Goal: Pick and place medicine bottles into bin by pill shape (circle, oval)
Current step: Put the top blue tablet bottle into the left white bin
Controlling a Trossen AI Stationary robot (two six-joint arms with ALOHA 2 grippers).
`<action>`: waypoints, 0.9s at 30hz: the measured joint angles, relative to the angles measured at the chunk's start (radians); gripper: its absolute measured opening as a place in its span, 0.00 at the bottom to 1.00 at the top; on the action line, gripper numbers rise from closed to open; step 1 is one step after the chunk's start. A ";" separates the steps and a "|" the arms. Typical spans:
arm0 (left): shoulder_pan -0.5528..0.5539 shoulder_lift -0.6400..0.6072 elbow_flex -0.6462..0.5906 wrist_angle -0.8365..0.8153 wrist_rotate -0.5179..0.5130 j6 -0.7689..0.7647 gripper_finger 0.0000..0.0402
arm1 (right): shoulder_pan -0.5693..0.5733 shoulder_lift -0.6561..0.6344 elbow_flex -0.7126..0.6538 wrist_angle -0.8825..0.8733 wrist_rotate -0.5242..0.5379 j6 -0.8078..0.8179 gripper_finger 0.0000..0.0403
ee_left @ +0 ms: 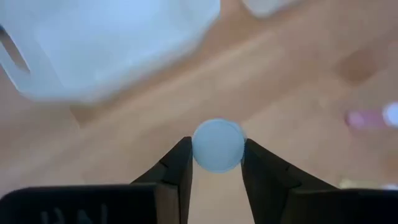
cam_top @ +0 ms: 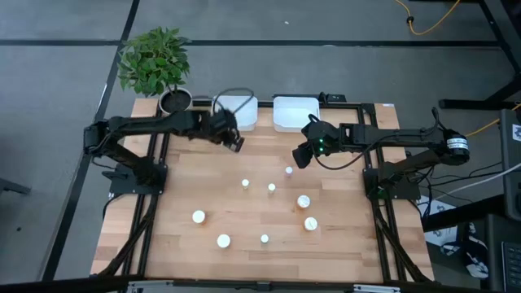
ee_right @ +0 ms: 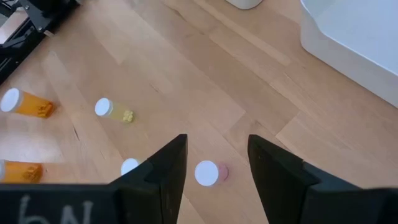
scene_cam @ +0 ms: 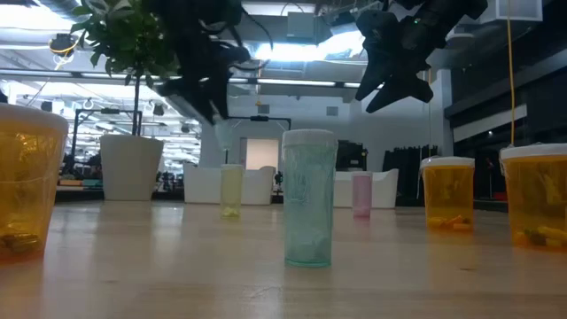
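My left gripper (cam_top: 234, 143) hangs in the air just in front of the left white bin (cam_top: 236, 110), shut on a small bottle with a round white cap (ee_left: 216, 145). My right gripper (cam_top: 299, 156) is open and empty, high above the table (scene_cam: 390, 75). A small pinkish bottle (ee_right: 208, 173) stands on the table below the gap between its fingers. Several more bottles stand on their bases on the table: orange ones (cam_top: 303, 200) (cam_top: 310, 223) (cam_top: 199, 216) and small pale ones (cam_top: 245, 184) (cam_top: 272, 188) (cam_top: 264, 238). My left gripper pinches the small bottle between its two fingers, one finger (ee_left: 180, 163) on each side, just under the white cap (ee_left: 231, 163). The wrist view looks down onto the cap, and the bottle's body is hidden below it. The bottle is lifted clear of the table.
A second white bin (cam_top: 295, 112) stands at the table's far edge, right of the first. A potted plant (cam_top: 163, 69) stands at the far left corner. The near half of the table holds the standing bottles, with bare wood (cam_top: 244, 159) between them and the bins.
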 joint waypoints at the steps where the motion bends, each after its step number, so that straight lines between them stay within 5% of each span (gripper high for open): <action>1: 0.023 0.024 0.033 0.000 0.001 0.037 0.26 | 0.000 0.000 0.000 0.001 0.000 -0.001 0.43; 14: 0.257 0.383 0.349 0.003 0.032 0.310 0.26 | 0.000 0.000 0.000 0.004 0.000 0.002 0.43; 27: 0.302 0.534 0.380 0.050 0.014 0.366 0.26 | 0.000 0.000 0.000 0.006 0.001 -0.003 0.43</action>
